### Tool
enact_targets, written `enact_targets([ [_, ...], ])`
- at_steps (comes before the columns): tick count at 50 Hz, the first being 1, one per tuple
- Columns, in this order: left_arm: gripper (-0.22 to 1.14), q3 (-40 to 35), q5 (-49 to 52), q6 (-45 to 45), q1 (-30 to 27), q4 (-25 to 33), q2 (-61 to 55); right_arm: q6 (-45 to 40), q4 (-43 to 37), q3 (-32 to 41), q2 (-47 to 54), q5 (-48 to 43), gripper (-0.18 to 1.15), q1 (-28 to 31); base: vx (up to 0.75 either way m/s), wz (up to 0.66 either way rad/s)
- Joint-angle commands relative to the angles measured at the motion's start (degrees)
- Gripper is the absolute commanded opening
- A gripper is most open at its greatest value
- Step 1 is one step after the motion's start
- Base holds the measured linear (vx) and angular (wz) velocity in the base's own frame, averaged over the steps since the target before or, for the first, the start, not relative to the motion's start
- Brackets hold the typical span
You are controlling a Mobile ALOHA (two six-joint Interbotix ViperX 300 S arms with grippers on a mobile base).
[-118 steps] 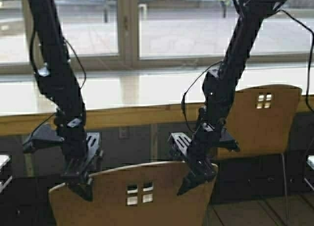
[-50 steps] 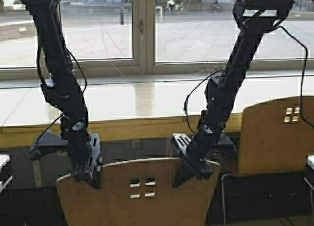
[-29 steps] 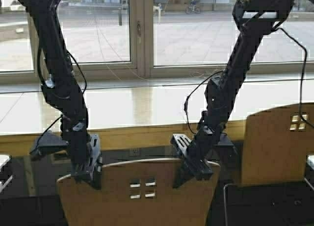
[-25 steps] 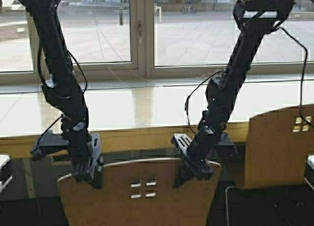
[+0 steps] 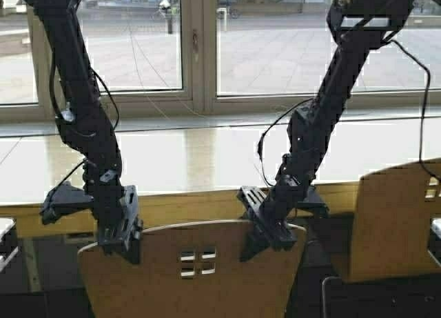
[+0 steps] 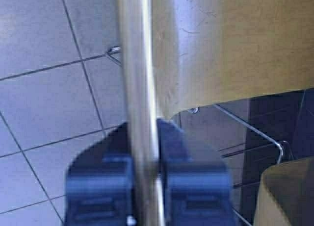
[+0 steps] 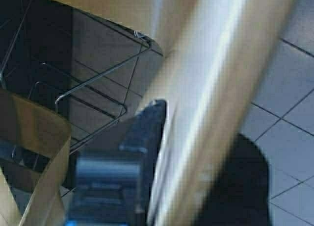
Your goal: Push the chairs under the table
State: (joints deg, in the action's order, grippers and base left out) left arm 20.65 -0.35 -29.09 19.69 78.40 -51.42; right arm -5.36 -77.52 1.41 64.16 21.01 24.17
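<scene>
1. Since the earlier frame your robot has driven forward: the worktop (image 5: 207, 159) now fills more of the high view, and the second chair (image 5: 396, 221) has slid toward the right edge of the view.
2. Your left claw (image 5: 122, 239) is closed over the top edge of the near chair (image 5: 193, 273), at the backrest's left corner. The left wrist view shows its fingers (image 6: 105, 187) pinching that thin edge from both sides.
3. Your right claw (image 5: 265, 239) sits on the same top edge near the right corner. Only one finger shows in the right wrist view, pressed against the backrest, so you cannot tell how firmly it is closed.
4. Holding both corners probably keeps the chair square as the base drives it in.
5. The near chair's backrest is close to the worktop's front edge (image 5: 179, 204).
6. Beyond the worktop is a window (image 5: 138, 49). The second chair stands to the right, apart from the near one and not blocking it.
</scene>
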Motion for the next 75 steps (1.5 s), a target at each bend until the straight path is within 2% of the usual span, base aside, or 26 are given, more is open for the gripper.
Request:
enact_targets([
  [1,0.03,-0.79,-0.53,3.25,-0.35,-0.88,0.79,3.16,1.93,0.35,-0.44,0.18,0.05,1.49,0.18,-0.01],
  [25,0.03,-1.76,-1.14,3.25,-1.58,-1.14,0.0,3.25,4.48,2.72,0.97,0.0,0.05,1.41,0.15,0.0],
  [46,0.03,-1.93,-5.45,2.99,-2.02,-0.97,-0.18,3.69,5.01,11.07,5.62,3.52,0.05,1.49,0.15,0.0],
  [70,0.04,-1.76,-5.62,3.16,-2.02,-1.05,0.18,4.04,8.44,10.81,6.33,2.72,0.05,1.49,0.1,0.0],
  [75,0.05,-1.76,-5.62,3.25,-2.11,-1.14,0.35,4.13,8.44,10.72,5.98,2.55,0.08,1.49,0.04,0.02],
])
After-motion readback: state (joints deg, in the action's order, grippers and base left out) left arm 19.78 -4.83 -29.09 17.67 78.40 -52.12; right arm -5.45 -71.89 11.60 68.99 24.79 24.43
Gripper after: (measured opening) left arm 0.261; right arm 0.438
